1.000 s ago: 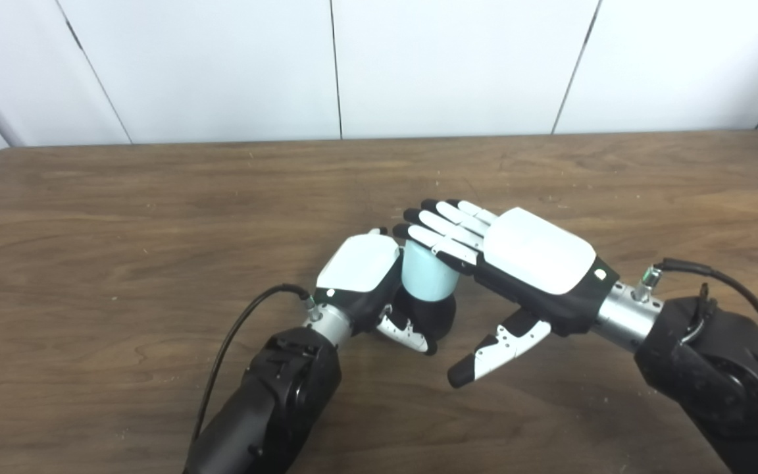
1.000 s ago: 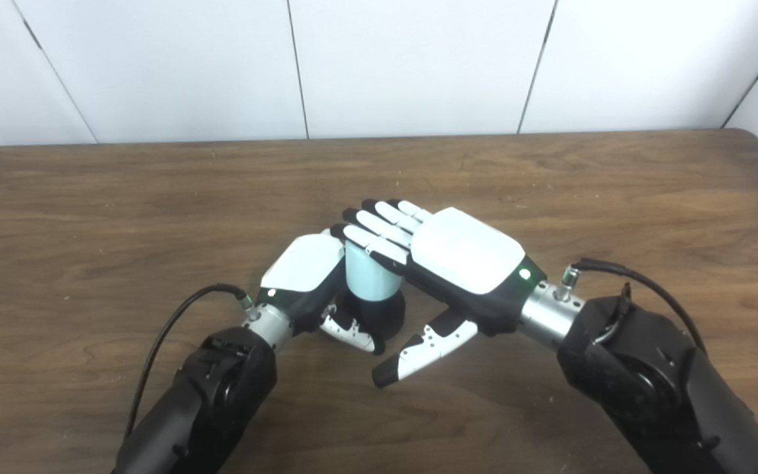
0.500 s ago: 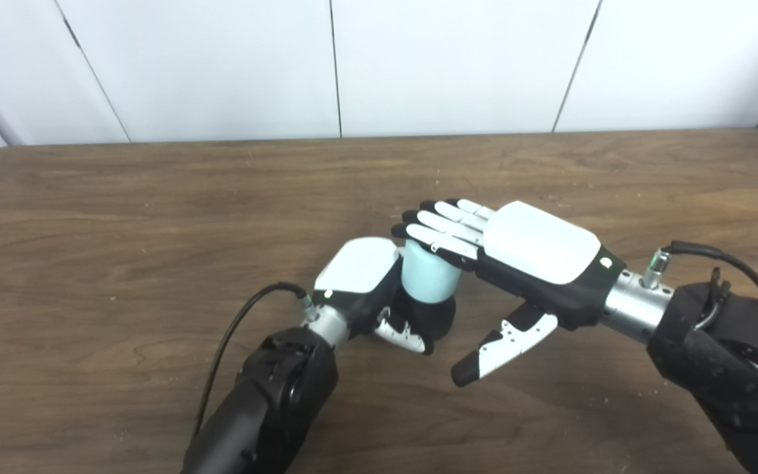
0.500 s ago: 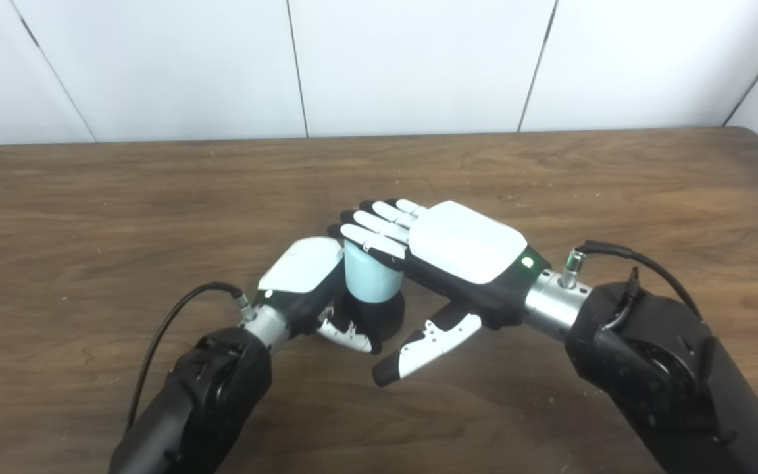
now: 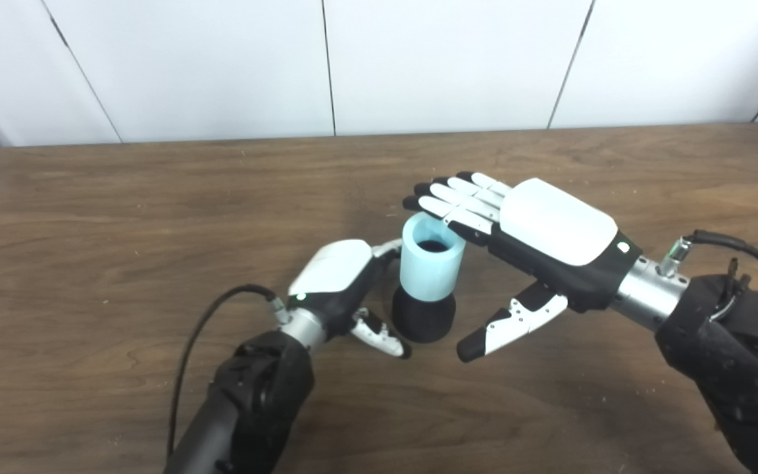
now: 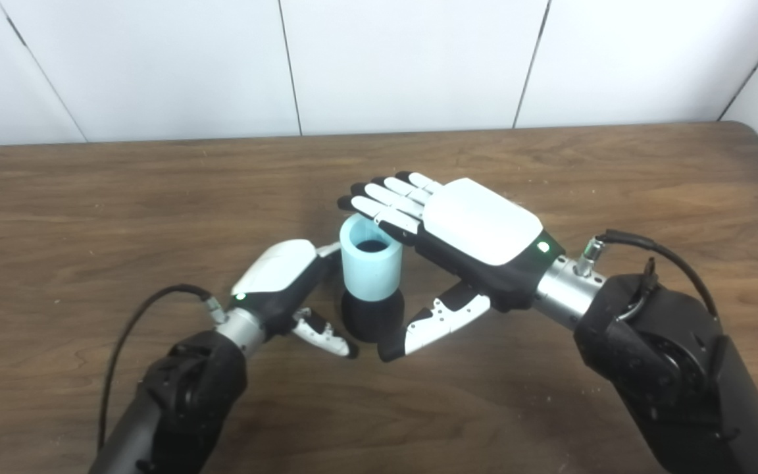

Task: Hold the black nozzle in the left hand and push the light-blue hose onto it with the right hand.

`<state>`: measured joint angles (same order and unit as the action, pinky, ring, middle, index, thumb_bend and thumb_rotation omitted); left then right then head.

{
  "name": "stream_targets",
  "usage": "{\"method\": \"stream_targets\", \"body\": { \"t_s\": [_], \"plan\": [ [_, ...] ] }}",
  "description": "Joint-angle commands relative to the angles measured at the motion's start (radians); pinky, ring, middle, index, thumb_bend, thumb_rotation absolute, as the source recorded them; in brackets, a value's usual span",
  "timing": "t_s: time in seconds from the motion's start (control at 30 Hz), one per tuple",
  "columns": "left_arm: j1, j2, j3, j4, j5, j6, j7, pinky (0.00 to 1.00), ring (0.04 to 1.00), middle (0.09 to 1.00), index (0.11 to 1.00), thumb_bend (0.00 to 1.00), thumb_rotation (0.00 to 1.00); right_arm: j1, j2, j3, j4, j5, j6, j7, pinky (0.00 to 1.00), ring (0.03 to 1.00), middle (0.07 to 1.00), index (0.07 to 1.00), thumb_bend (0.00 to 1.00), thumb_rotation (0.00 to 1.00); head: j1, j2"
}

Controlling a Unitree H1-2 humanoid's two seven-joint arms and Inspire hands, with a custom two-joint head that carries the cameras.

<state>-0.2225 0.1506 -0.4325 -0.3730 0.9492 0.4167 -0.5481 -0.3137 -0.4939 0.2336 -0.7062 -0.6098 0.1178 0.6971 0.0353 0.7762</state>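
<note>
The light-blue hose (image 5: 431, 266), a short wide tube with its open top showing, stands upright on the black nozzle (image 5: 424, 317) on the table. My left hand (image 5: 336, 276) sits just left of them, open; its thumb (image 5: 379, 336) is clear of the nozzle and its fingertips (image 5: 387, 248) reach toward the hose's side. My right hand (image 5: 543, 230) hovers open and flat at the right. Its fingers (image 5: 448, 201) stretch over the far rim of the hose, and its thumb (image 5: 504, 326) hangs low to the right of the nozzle. Neither hand holds anything.
The wooden table (image 5: 122, 217) carries only the hose and nozzle. A black cable (image 5: 201, 329) loops from my left wrist and another cable (image 5: 741, 247) arcs off my right wrist. White wall panels (image 5: 445, 59) rise behind the far edge.
My left hand has let go of the nozzle and drawn back to the left. My right hand has lifted off the hose's top, so its opening now shows. The camera has shifted a little.
</note>
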Motion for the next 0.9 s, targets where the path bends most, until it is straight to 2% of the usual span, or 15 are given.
{"method": "stream_targets", "body": {
  "t_s": [0.0, 0.27, 0.5, 0.6, 0.7, 0.8, 0.87],
  "plan": [
    [-0.020, 0.001, 0.018, -0.036, -0.010, -0.018, 0.020, 0.90, 0.882, 0.886, 0.876, 1.00, 0.16, -0.026, 0.005, -0.019, -0.018, 0.005, 0.010, -0.006, 1.00, 0.990, 0.986, 0.975, 0.64, 0.94, -0.002, 0.001],
    [-0.028, 0.028, 0.081, -0.068, -0.090, -0.064, 0.045, 0.91, 0.898, 0.874, 0.886, 1.00, 0.26, -0.040, 0.012, -0.045, -0.030, 0.026, 0.037, 0.009, 1.00, 0.988, 0.982, 0.968, 0.63, 0.91, -0.003, 0.002],
    [-0.018, 0.029, 0.164, -0.104, -0.247, -0.116, 0.085, 0.82, 0.888, 0.876, 0.900, 1.00, 0.27, -0.038, 0.013, -0.066, -0.023, 0.040, 0.050, -0.001, 0.99, 0.983, 0.977, 0.966, 0.61, 0.88, 0.001, -0.001],
    [-0.015, 0.032, 0.187, -0.135, -0.296, -0.079, 0.065, 0.79, 0.888, 0.881, 0.899, 1.00, 0.26, -0.035, 0.010, -0.078, -0.018, 0.051, 0.054, -0.008, 0.98, 0.981, 0.976, 0.966, 0.60, 0.87, 0.000, -0.001],
    [-0.031, 0.041, 0.226, -0.191, -0.366, 0.010, 0.013, 0.77, 0.894, 0.890, 0.902, 1.00, 0.25, -0.029, 0.000, -0.105, -0.001, 0.075, 0.052, -0.021, 0.97, 0.978, 0.976, 0.967, 0.59, 0.86, 0.006, -0.002],
    [-0.041, 0.029, 0.305, -0.230, -0.428, 0.052, -0.044, 0.75, 0.882, 0.894, 0.914, 1.00, 0.24, -0.017, -0.010, -0.142, 0.032, 0.108, 0.042, -0.044, 0.97, 0.973, 0.976, 0.970, 0.59, 0.87, 0.008, -0.003],
    [-0.037, 0.019, 0.358, -0.241, -0.464, 0.053, -0.059, 0.81, 0.896, 0.896, 0.921, 1.00, 0.24, -0.006, -0.012, -0.164, 0.056, 0.125, 0.035, -0.064, 0.97, 0.969, 0.976, 0.971, 0.60, 0.87, 0.006, -0.004]
  ]
}}
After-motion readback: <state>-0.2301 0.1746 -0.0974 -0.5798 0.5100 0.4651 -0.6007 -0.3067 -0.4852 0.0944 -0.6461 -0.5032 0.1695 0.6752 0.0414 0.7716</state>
